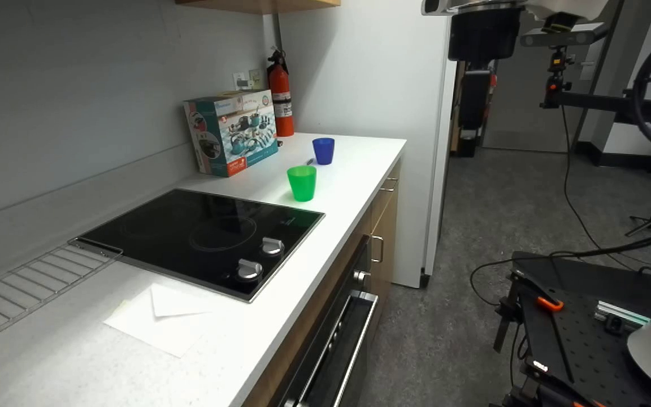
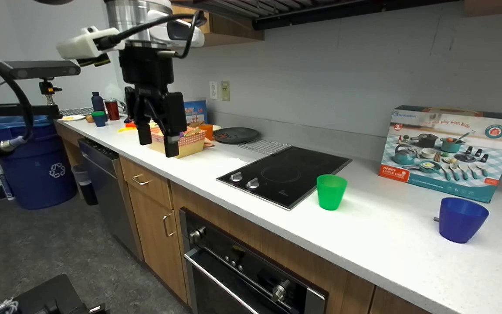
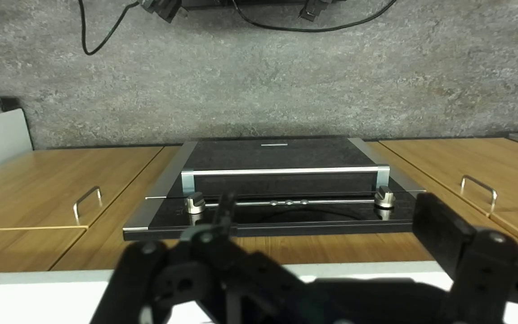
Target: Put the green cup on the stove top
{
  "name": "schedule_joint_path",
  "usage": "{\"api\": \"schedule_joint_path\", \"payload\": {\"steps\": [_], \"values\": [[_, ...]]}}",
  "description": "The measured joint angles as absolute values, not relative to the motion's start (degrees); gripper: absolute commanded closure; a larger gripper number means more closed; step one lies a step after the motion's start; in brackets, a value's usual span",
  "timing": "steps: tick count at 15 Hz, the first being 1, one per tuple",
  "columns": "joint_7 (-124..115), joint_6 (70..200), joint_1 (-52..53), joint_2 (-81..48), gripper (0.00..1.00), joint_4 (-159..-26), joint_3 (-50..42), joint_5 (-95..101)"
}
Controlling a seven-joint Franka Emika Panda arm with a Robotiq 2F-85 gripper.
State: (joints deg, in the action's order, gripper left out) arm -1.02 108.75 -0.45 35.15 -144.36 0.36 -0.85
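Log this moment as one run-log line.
hand: open, empty | green cup: upright on counter, beside stove | placement: not yet done

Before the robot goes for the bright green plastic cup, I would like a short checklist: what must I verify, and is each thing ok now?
1. Black two-fingered claw open: ok, nothing is held in it.
2. Bright green plastic cup upright on the smooth white counter: ok.
3. Tapered blue cup apart from the green cup: ok, they do not touch.
4. Claw above the green cup: not ok, it hangs in the air away from it, and the wrist view does not show the cup.
5. Room on the flat black glass stove top: ok, no object stands on its middle.
6. Stove top cold: cannot tell, the pictures do not show heat.
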Motion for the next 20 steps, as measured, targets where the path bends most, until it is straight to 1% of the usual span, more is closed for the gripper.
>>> {"api": "schedule_joint_path", "payload": {"steps": [5, 9, 17, 20], "values": [[-1.81, 115.16, -0.75, 34.43, 0.0, -144.39, 0.33, -0.85], [-2.56, 116.11, -1.21, 32.51, 0.0, -144.19, 0.24, -0.84], [-4.81, 124.64, -1.7, 23.73, 0.0, -143.13, 0.34, -0.64], [-5.23, 125.54, -1.7, 21.53, 0.0, -142.26, 0.36, -0.6]]}}
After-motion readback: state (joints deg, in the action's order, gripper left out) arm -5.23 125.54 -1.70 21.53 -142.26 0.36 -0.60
